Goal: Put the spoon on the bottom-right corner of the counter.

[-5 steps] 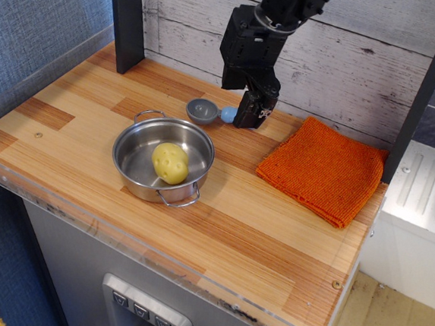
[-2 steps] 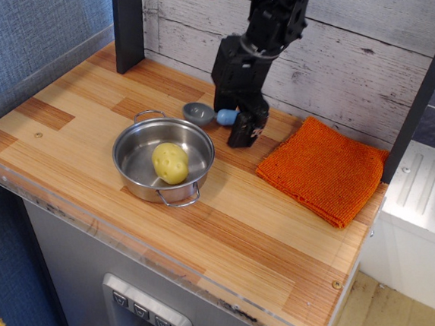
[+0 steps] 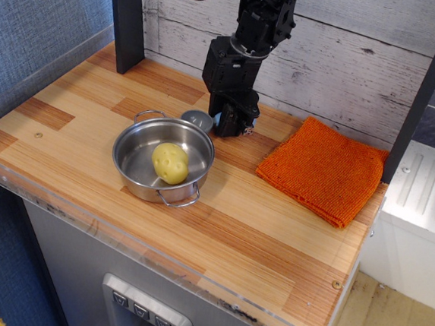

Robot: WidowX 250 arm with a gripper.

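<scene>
Spoon (image 3: 198, 119) lay at the upper middle of the counter (image 3: 271, 251), just behind the pot (image 3: 162, 160). The gripper (image 3: 228, 124) sat low right over its blue handle, but whether it had clamped on could not be told. It looked light and stiff. The stubby handle seemed best to hold.

arm: black, reaching down from the top edge of the view, in front of the back wall
wrist: boxy black housing, held almost upright with a slight lean to the left
claw (image 3: 228, 123): pointing straight down, its tips low at the worktop (image 3: 274, 214)
fingers (image 3: 244, 123): dark and close-set; their spacing is hidden by the housing, so the jaw state cannot be told
cable: a dark loop at the arm's upper part
</scene>
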